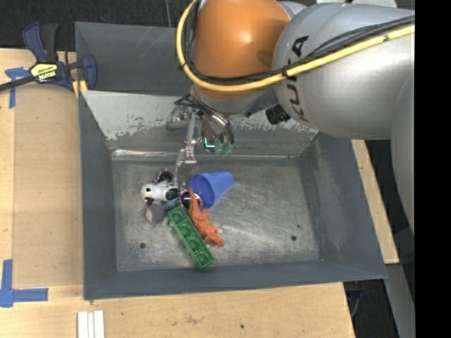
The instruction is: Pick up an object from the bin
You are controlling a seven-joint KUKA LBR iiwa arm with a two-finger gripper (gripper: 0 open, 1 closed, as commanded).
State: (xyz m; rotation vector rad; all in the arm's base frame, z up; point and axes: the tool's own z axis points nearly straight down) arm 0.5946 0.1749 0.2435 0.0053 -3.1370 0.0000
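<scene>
The bin (97,203) occupies the centre of the frame. Its floor is bounded by four sloping walls.

**Arm.** The arm (345,69) enters from the upper right. Its orange cover (236,37) sits above the bin's far wall.

**Gripper.** The gripper (184,163) hangs down from below the cover to the upper left part of the floor, near the foot of the far wall. Whether it is spread or pressed together cannot be told. No object is seen in its grasp.

**Contents.** All objects lie in one cluster at the left centre of the floor:
- A blue cone (210,187) lies on its side just right of and below the gripper tip, open end toward the left.
- A white-and-black toy (158,192) lies just left of and below the tip.
- An orange figure (206,225) lies below the cone.
- A green studded bar (190,239) runs diagonally toward the near wall, touching the orange figure.

**Clearance.** The right half of the floor is bare up to the right wall. A narrower bare strip separates the cluster from the left wall. The bar's lower end lies near the near wall.
</scene>
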